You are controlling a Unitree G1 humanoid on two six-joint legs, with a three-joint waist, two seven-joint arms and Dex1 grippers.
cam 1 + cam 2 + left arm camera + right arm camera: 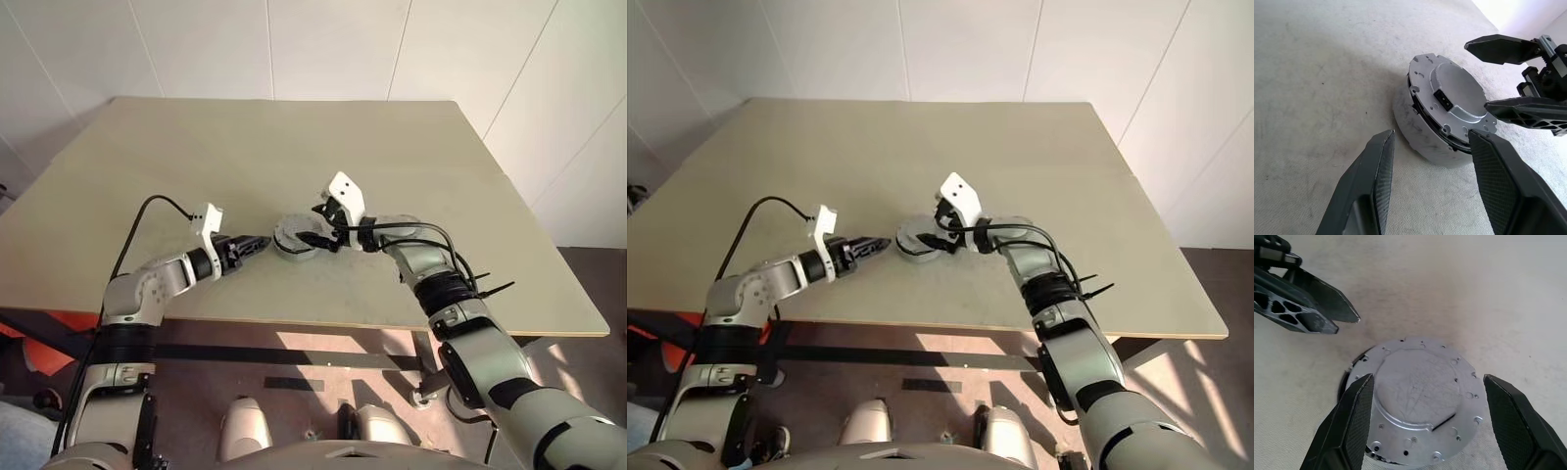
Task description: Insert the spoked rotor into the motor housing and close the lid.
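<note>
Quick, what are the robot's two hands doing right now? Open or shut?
Left end effector: open, holding nothing, beside the lid.
Right end effector: open, holding nothing, fingers either side of the lid.

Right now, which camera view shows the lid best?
The right wrist view: the lid is seen face-on between the open right gripper fingers. The left wrist view shows it obliquely, atop the motor housing; head views show it small.

A wide beige table (294, 157) fills the middle of the frame, its near edge running across the lower part. Pale wall panels (294, 49) with thin seams cover the top of the frame. Below the table edge lies brown floor (323, 367) with sunlit patches, and something orange (39, 338) shows at the lower left.
</note>
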